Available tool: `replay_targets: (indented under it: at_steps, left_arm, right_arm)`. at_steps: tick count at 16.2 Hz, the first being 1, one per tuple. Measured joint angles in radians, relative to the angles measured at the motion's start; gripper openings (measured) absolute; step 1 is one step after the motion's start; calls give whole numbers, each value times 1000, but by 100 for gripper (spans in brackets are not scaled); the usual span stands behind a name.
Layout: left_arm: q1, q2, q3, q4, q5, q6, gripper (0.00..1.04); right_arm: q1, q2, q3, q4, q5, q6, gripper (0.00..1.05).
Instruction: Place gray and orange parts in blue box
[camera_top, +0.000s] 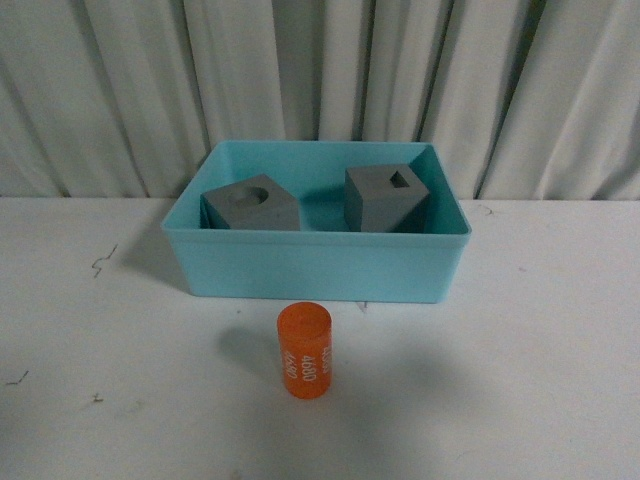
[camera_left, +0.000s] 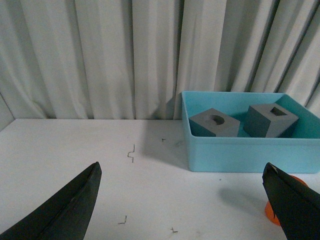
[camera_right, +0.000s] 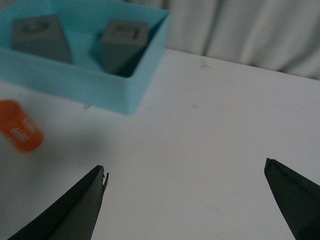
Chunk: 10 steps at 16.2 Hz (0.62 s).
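We find the gray cube with the round recess (camera_top: 252, 205) and the gray cube with the rectangular recess (camera_top: 386, 198) already inside the blue box (camera_top: 320, 268), so we judge that only the orange cylinder (camera_top: 304, 351), upright just in front of the box, is left to place. Our left fingers (camera_left: 65, 205) and right fingers (camera_right: 65, 215) are spread wide and empty, likely readied for it. The white tabletop (camera_top: 520, 380) is lightly scuffed, and a pale pleated curtain (camera_top: 330, 70) hangs behind the box.
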Motion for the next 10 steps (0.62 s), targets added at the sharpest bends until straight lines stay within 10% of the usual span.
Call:
replay_targets:
  at_steps: [10]
  left_arm:
    - [0, 0, 0, 0, 0, 0, 98]
  right_arm:
    - [451, 726, 431, 110, -73, -241, 98]
